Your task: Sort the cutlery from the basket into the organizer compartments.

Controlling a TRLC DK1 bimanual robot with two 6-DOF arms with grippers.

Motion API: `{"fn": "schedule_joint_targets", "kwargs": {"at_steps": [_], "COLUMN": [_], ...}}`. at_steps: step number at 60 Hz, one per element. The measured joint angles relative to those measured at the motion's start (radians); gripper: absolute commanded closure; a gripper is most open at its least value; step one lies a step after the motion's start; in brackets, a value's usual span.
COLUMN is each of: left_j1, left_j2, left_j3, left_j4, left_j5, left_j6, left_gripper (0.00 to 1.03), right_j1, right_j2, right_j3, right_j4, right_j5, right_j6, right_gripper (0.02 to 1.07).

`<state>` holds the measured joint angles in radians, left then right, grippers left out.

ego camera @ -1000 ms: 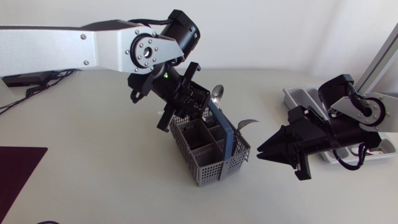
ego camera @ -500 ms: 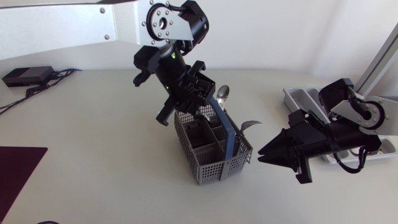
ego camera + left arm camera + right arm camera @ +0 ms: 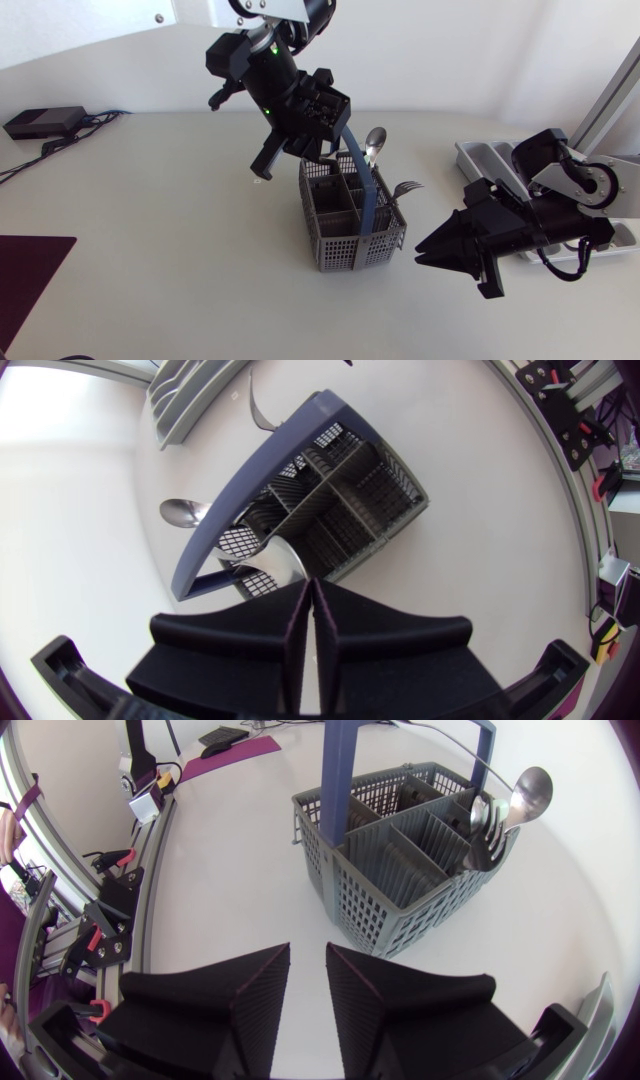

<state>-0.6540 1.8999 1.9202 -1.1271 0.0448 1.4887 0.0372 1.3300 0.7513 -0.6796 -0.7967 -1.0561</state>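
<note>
Silver-grey links, black joints, green light on left arm (image 3: 285, 90), matte black wedge-fingered right pincer (image 3: 308, 955).

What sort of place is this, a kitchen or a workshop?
Likely a robotics lab, not a kitchen: a left arm and right arm reach over a white table with a cutlery basket and an organizer set out.

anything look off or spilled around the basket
Nothing is spilled or damaged. The basket stands upright on the table. The only slightly untidy bit: a spoon and a fork lean out past its rim on one side rather than standing straight.
</note>
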Motion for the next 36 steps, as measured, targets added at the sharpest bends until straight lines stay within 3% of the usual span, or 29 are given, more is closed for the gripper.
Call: {"fn": "schedule_joint_targets", "kwargs": {"at_steps": [13,36], "left_j1": [-0.002,-0.01], "left_j2": [-0.018,-0.311], "left_j3": [-0.023,-0.285], "left_j4": [-0.039,-0.047], "left_j5": [0.0,0.058], "left_j6": [-0.022,-0.106], "left_gripper": [1.0,1.0], "right_j1": [0.0,0.037], "right_j2": [-0.011,-0.14], "right_j3": [0.0,-0.001], "right_j4": [-0.027,-0.039], "right_j5": [-0.006,-0.011], "right_j6": [-0.004,0.001], "right_gripper": [0.76,0.76]}}
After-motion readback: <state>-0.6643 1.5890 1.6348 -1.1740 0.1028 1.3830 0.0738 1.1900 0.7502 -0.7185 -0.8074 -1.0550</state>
